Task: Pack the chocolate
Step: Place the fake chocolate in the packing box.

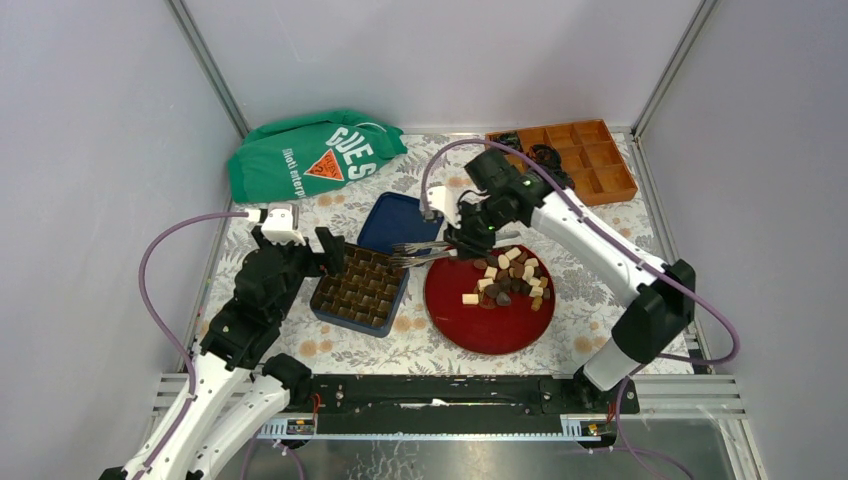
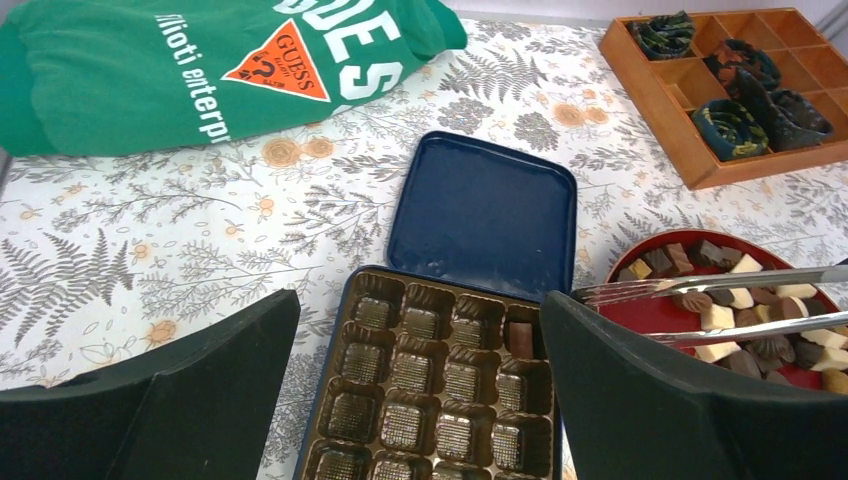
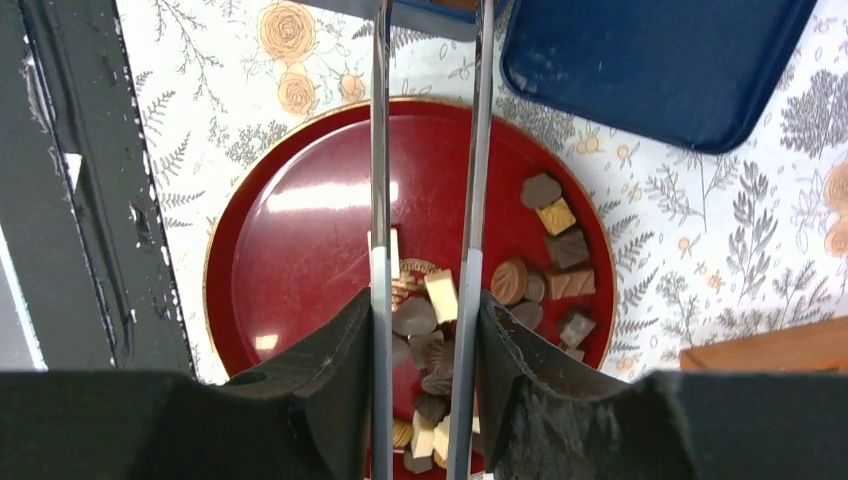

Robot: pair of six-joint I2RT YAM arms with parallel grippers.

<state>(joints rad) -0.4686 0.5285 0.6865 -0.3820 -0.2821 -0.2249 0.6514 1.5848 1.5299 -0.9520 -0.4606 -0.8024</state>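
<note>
On the table (image 2: 200, 250), empty tongs (image 3: 380, 150) are held by the right claw (image 3: 425, 320) near the box (image 2: 412, 372), left claw (image 2: 420, 310) wide; chocolate (image 3: 510, 280) must be fetched next.

Brown and cream chocolate pieces (image 1: 512, 277) lie heaped on the red plate (image 1: 470, 325), one seemingly boxed.

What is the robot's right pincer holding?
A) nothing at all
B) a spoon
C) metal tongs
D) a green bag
C: the right pincer is squeezed on the tongs, whose two long silver arms stretch across the red plate with the chocolate on it.
</note>
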